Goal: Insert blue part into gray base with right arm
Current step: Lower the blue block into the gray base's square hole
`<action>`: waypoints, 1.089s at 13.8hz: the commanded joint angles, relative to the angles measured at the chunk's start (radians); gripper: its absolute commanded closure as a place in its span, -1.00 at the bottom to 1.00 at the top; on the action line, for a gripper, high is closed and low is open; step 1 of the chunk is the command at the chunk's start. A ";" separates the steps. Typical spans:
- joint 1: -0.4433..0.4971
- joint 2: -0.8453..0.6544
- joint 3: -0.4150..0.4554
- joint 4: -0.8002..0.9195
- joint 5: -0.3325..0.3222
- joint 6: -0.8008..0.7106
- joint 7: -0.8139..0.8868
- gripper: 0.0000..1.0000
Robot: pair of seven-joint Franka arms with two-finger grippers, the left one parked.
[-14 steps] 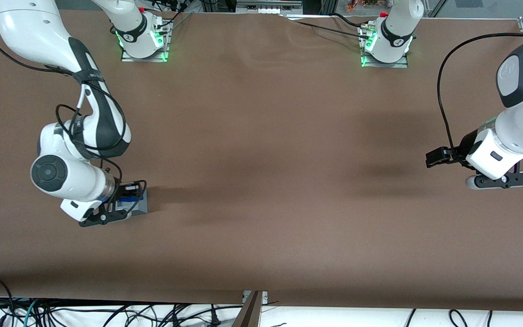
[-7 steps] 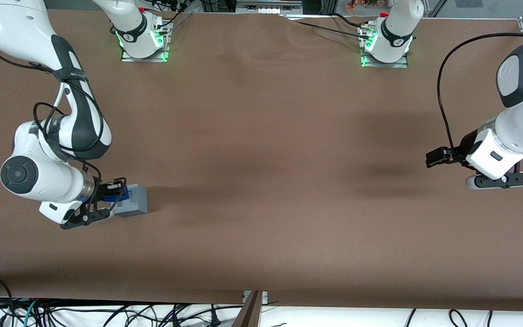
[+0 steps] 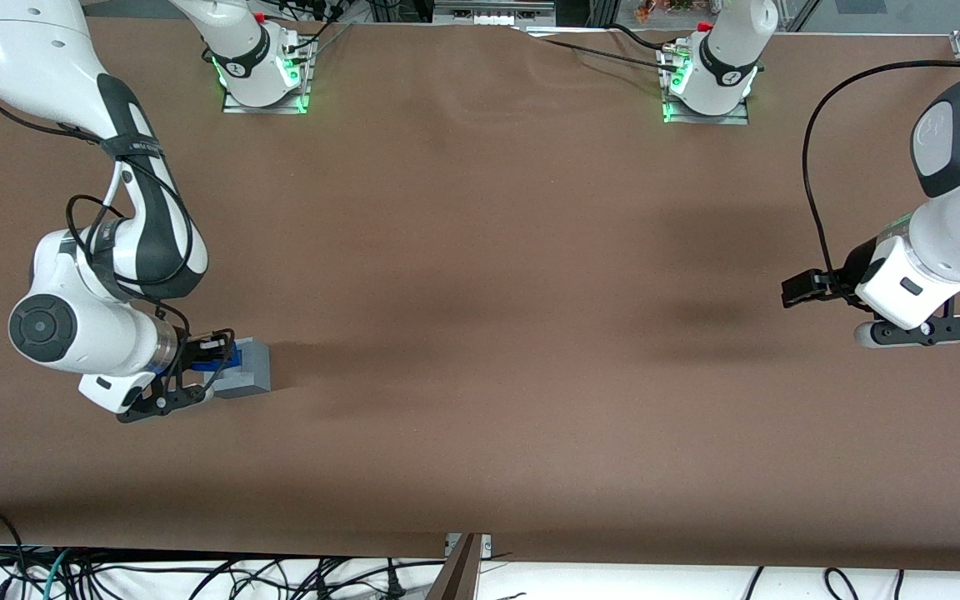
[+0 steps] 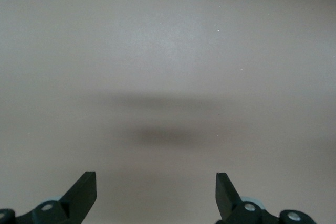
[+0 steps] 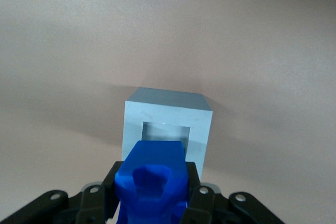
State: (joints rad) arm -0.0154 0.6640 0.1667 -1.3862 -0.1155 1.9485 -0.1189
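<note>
Just one blue part (image 5: 152, 182), gripper (image 5: 153, 192), one gray base (image 5: 167, 124).

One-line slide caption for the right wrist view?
Gripper shut on the blue part, held just short of the gray base and its open square hole.

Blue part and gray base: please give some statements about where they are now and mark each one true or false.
1. The gripper holds the blue part between its jaws. True.
2. The blue part already sits fully inside the hole of the gray base. False: it is still in the jaws, above the edge of the base, and the hole is open and empty.
3. The gray base stands on the brown table toward the working arm's end. True.
4. The gray base lies tipped on its side. False: it stands with its square hole facing up.
5. A second blue part lies on the table. False: only one is visible.
</note>
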 commanded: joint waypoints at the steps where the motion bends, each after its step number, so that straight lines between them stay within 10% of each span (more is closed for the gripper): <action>1: -0.005 0.012 0.004 0.012 0.014 0.021 0.019 0.08; 15: -0.005 0.049 -0.001 0.041 0.005 0.024 0.076 0.09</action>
State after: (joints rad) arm -0.0165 0.6952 0.1616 -1.3759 -0.1155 1.9772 -0.0556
